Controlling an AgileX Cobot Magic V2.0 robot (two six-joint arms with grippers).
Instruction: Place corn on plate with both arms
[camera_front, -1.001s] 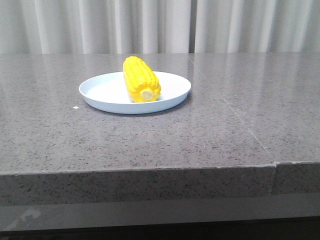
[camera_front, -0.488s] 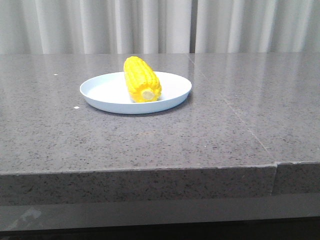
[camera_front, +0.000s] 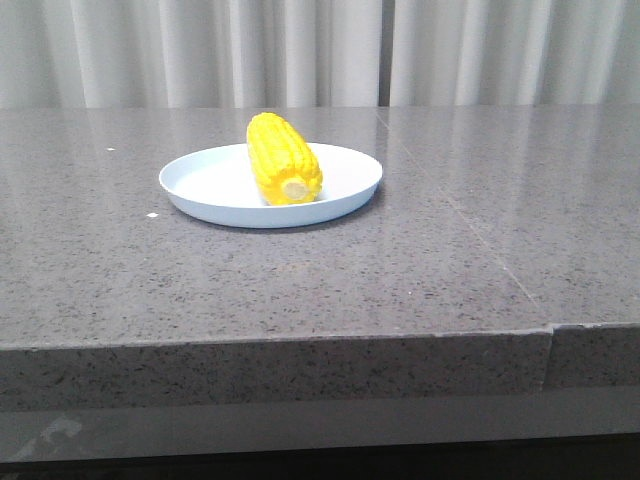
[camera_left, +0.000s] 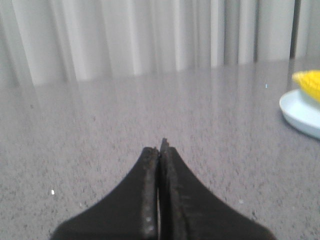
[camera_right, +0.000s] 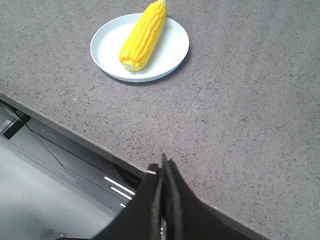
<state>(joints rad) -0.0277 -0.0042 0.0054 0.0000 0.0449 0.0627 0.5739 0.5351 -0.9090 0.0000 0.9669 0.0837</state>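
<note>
Grey table; corn on plate; both jaws pressed together, empty, well apart from it

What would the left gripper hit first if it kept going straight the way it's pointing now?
Probably nothing but bare table. The shut left gripper points across open countertop toward the curtain; the plate and corn sit well off to one side.

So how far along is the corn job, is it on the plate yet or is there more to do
Done: the corn lies on the plate, its pale cut end toward the camera. In hand: nothing. The left gripper and right gripper both have their jaws shut and empty, clear of the plate; the right one sits by the table edge. Left: nothing that shows; the placing looks finished.
</note>
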